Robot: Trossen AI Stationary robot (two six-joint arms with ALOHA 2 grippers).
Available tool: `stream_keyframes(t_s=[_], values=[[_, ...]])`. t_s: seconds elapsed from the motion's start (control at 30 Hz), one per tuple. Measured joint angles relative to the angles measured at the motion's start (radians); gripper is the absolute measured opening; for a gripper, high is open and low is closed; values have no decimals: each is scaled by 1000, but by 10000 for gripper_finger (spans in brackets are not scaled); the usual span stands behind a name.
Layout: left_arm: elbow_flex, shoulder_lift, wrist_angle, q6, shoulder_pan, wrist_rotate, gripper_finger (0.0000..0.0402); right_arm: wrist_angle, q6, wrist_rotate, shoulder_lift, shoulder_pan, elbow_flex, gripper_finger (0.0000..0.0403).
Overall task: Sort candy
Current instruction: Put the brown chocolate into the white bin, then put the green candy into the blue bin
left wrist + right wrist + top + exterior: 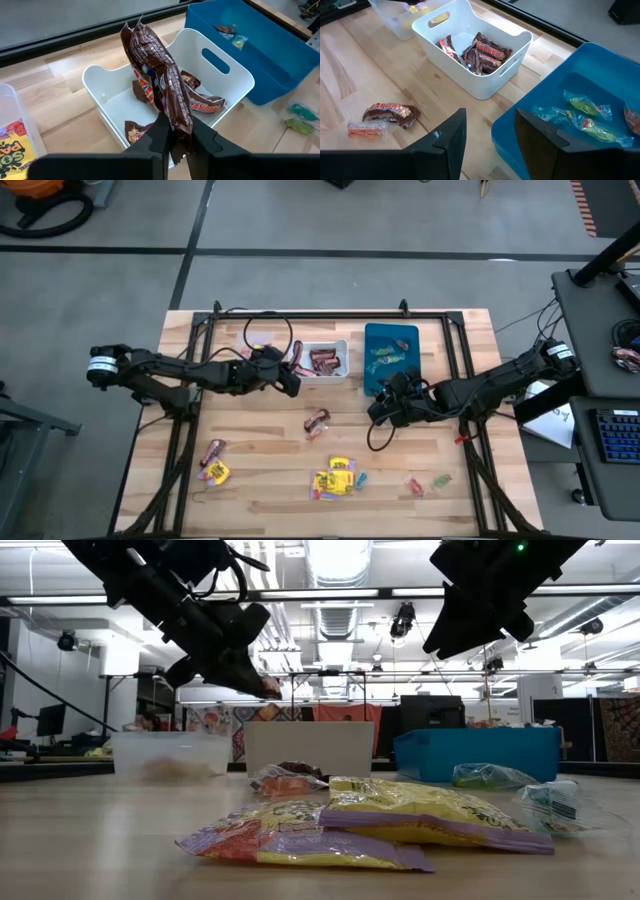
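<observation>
My left gripper (291,378) (175,141) is by the left rim of the white bin (326,361) (226,75), shut on a dark brown candy bar (159,75). More brown bars (200,102) lie in that bin. My right gripper (383,408) (490,131) is open and touches nothing, beside the blue bin (391,356) (580,115), where green and teal pieces (587,117) lie. On the table lie a brown bar (317,422) (390,112), yellow packets (335,478) (430,810), another yellow packet (213,470), and small red and green pieces (426,483). My left gripper pinches the brown bar by its near end (176,122) between the two fingers. The bar runs on past the fingertips, along the fingers. It is lifted clear and sits above the white bin's near wall, with its free end (131,31) over the bin.
A clear bin (262,338) (12,135) with yellow packets stands left of the white bin. A black frame rail (330,315) runs along the far edge, and cables (375,435) trail by the right arm. Bare wood lies between the bins and the loose candy.
</observation>
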Motion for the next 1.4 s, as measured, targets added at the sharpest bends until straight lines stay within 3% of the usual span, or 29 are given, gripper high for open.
stream_keyframes(t_s=[0.6, 0.8, 1.1, 1.3, 1.4], values=[[0, -20, 8, 70, -2, 21, 146, 0, 1, -12, 0, 0, 0, 157], [13, -92, 4, 174, -46, 45, 151, 8, 45, -130, 0, 0, 7, 157], [33, -155, 35, 314, -204, 44, 151, 59, 107, -410, 18, -2, 10, 157], [33, -149, 40, 322, -258, 37, 151, 14, 133, -518, 133, -15, 58, 157], [33, -142, 44, 322, -260, 36, 151, -117, 157, -529, 200, -23, 131, 157]])
